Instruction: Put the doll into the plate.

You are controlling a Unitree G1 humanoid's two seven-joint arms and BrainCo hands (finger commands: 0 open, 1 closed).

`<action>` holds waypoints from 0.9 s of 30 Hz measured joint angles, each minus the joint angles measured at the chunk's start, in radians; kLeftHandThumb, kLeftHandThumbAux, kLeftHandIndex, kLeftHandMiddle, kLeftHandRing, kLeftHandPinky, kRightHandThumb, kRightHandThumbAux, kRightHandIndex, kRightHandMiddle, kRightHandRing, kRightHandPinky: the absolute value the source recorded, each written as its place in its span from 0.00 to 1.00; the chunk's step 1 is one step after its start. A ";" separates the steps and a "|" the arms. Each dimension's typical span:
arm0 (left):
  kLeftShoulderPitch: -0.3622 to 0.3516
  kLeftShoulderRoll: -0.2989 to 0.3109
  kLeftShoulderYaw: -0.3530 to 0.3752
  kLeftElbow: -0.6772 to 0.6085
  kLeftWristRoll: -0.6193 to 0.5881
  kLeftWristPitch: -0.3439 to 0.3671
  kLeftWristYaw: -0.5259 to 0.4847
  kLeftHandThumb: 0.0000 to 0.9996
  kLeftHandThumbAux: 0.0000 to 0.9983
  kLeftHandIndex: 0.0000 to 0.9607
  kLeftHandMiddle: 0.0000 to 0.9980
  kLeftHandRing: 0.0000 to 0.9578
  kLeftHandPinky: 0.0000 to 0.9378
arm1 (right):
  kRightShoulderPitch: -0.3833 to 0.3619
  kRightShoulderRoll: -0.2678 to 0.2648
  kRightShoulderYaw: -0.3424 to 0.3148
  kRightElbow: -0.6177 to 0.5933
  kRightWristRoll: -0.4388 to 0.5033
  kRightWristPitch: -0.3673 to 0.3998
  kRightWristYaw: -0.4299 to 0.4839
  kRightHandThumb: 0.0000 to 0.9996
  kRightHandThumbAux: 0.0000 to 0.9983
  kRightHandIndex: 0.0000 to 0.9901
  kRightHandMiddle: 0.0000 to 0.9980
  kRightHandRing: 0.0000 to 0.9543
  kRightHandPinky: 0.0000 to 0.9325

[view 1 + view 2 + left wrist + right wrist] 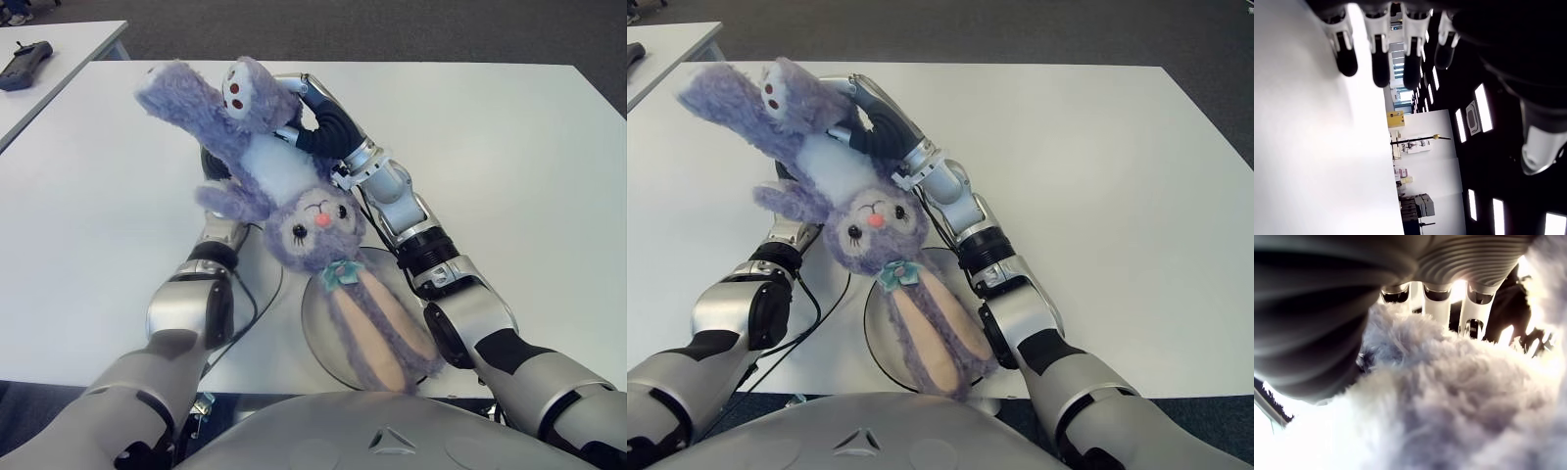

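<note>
Purple fuzzy fur fills about the lower half of the right wrist view, so that camera tells you little beyond the right hand's fingers being curled over the doll, with pale finger segments poking out above the plush. The eye views give the real picture: the right hand has the bunny doll gripped around its lower body, near the feet, and holds it upside down above the white table, feet up and far from the robot, face toward the camera, long ears hanging down. The ear tips overlap the round grey plate at the near table edge; I can't tell if they actually touch it or just dangle over it, and the body is clearly not in the plate. Most of the plate is covered by the ears and the right forearm, so only its left and upper right parts show. The left hand is mostly hidden behind the doll in the eye views, showing just left of the doll's arm. Its own wrist view shows what the head cameras don't: the fingers stretched out straight and side by side, holding nothing, next to the table surface. A dark remote-like gadget sits on a second table at far left, cut off by the frame.
</note>
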 measured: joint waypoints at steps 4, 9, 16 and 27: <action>0.000 0.000 0.000 0.000 0.000 0.000 0.000 0.00 0.55 0.14 0.20 0.18 0.14 | 0.000 0.005 0.000 0.000 -0.005 -0.004 -0.024 0.70 0.72 0.44 0.83 0.87 0.89; 0.000 0.000 0.002 0.000 -0.002 0.000 -0.001 0.00 0.54 0.13 0.19 0.17 0.14 | 0.000 0.003 0.000 0.000 -0.009 -0.005 -0.042 0.70 0.72 0.44 0.84 0.87 0.89; 0.000 0.000 0.008 0.000 -0.006 0.000 -0.001 0.00 0.53 0.13 0.19 0.17 0.14 | 0.000 0.000 0.000 0.000 -0.015 -0.006 -0.053 0.70 0.72 0.44 0.84 0.87 0.89; 0.000 0.000 0.008 0.000 -0.010 0.000 -0.001 0.00 0.55 0.13 0.18 0.16 0.12 | 0.002 -0.032 -0.006 -0.005 -0.010 -0.028 -0.051 0.70 0.72 0.44 0.85 0.88 0.90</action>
